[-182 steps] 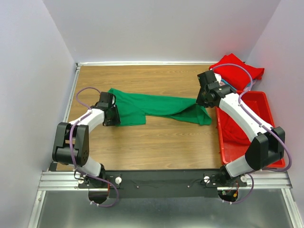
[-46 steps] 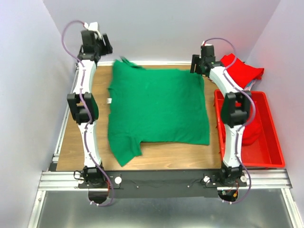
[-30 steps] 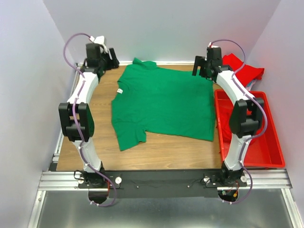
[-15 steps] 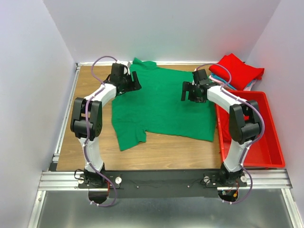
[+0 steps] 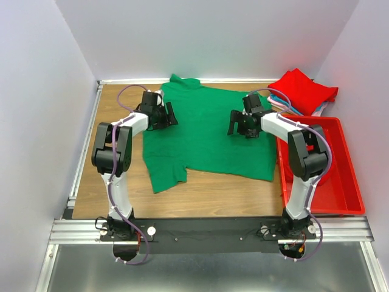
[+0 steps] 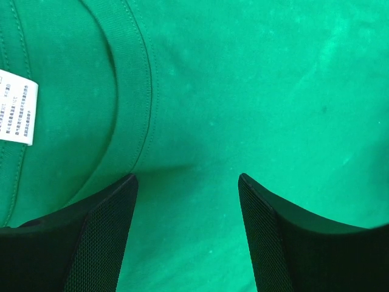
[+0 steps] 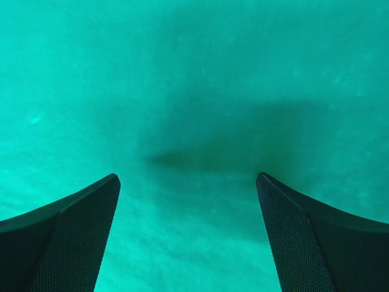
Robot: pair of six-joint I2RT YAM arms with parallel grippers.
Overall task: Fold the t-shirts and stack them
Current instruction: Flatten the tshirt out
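1. Two arms are extended over the green t-shirt [image 5: 206, 137], which is laid flat on the wooden table [image 5: 200, 191] with its collar to the left and its hem to the right. The left gripper [image 5: 170, 115] is positioned at the collar side and the right gripper [image 5: 242, 129] over the right half. A folded red t-shirt [image 5: 304, 88] is seen at the far right, with a light blue cloth edge [image 5: 289, 104] under it. The red bin [image 5: 334, 176] is set just beside the green hem.
2. Left wrist: the fingers [image 6: 103, 231] are spread, and nothing but flat green cloth is seen between them. The collar rib [image 6: 130, 91] and white neck label [image 6: 15, 106] are visible just ahead-left. Contact with the cloth cannot be told.
3. Right wrist: the fingers [image 7: 67, 237] are spread wide and nothing is gripped. Smooth green fabric is seen below, and a dark shadow [image 7: 200, 158] is cast between the tips.
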